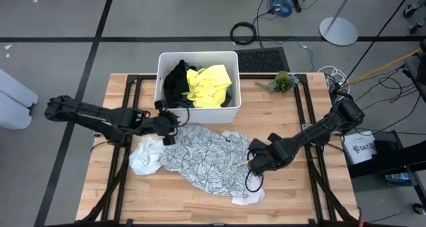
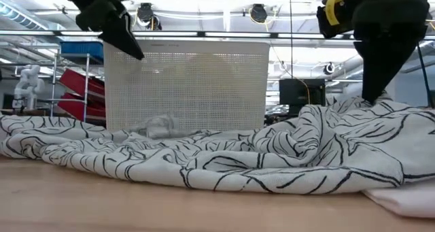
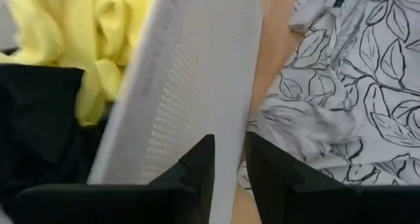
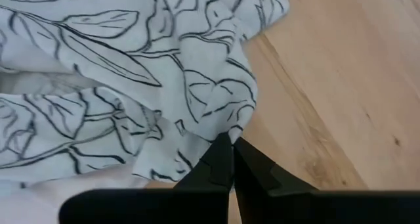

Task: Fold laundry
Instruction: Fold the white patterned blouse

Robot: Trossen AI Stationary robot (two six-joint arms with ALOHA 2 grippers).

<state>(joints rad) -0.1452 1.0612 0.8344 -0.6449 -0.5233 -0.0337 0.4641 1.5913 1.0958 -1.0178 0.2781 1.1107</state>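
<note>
the leaf-patterned shirt (image 1: pixel 203 157) is lying rumpled across the middle of the table (image 1: pixel 299 194), just near of the white tub (image 1: pixel 197 87), which is holding the yellow cloth (image 1: pixel 210 85) and the black cloth (image 1: pixel 176 80). a small white cloth (image 1: pixel 142 157) is sitting at the shirt's left edge, and another white piece (image 1: pixel 247 198) is peeking out under its near right corner. the step in hand looks like spreading the shirt flat before any fold is made. the right end effector (image 4: pixel 231 159) is pinching the shirt's right edge, its fingers closed tight on the fabric, low over the table. the left end effector (image 3: pixel 230 168) is hovering at the near wall of the tub, above the shirt's far left corner, its fingers a narrow gap apart and holding nothing. the next move probably calls for the left one dropping onto that far left corner and closing on it, so both arms can be pulling the shirt taut; the risk is catching the tub wall or bunching the cloth instead.
</note>
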